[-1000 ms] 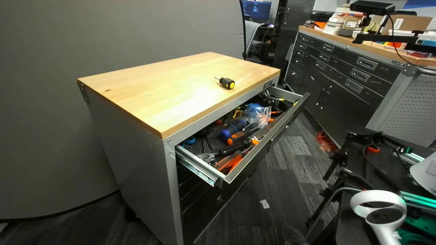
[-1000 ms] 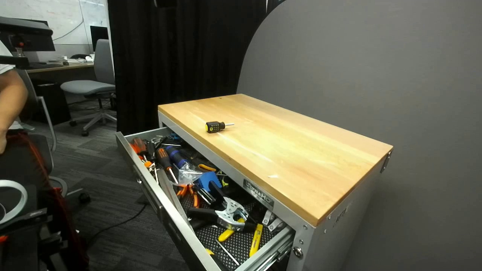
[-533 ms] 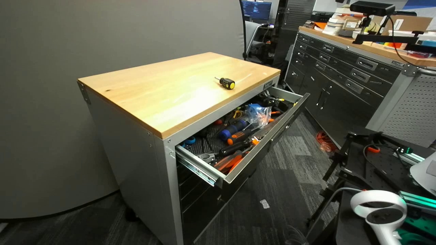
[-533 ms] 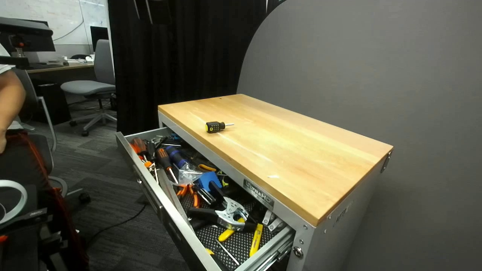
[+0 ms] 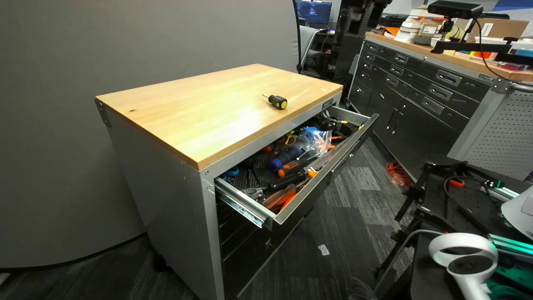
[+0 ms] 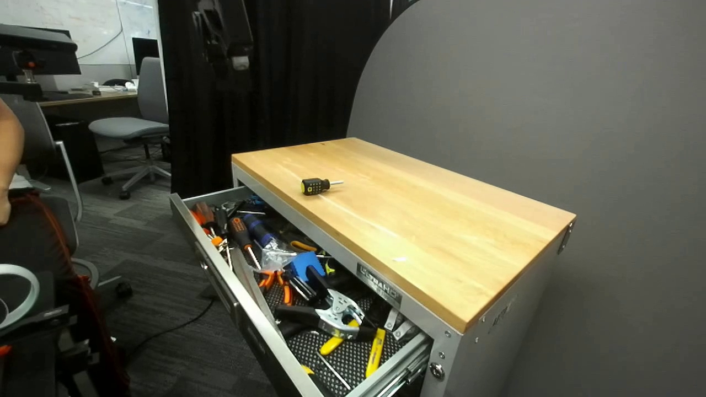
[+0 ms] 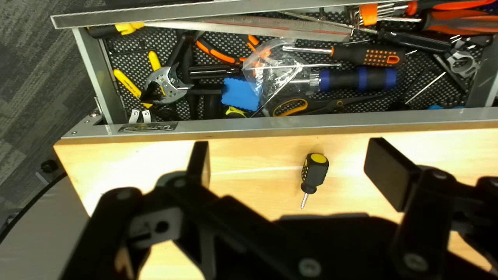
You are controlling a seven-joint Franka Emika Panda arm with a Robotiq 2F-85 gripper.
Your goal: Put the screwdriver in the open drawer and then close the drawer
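The screwdriver, stubby and black with yellow parts, lies on the wooden cabinet top [image 5: 187,108] near the drawer-side edge; it shows in both exterior views [image 5: 278,102] [image 6: 315,186] and in the wrist view [image 7: 315,171]. The grey top drawer [image 6: 237,286] is pulled open and full of tools [image 5: 308,191] [image 7: 249,5]. My gripper [image 7: 294,167] is open and empty. In the wrist view the screwdriver shows between its two fingers, farther off, handle end towards the drawer. Dark parts of the gripper show at the top of an exterior view [image 6: 223,38], well above the cabinet top.
Inside the drawer lie a blue-black screwdriver [image 7: 358,79], a plastic bag [image 7: 272,74], a metal clamp [image 6: 342,314] and orange-handled tools. A grey partition [image 5: 145,41] stands behind the cabinet. A dark tool chest [image 5: 416,83] and a white controller [image 5: 466,254] are nearby.
My gripper has come down into view at the top of both exterior views. The screwdriver and the open drawer have not moved.
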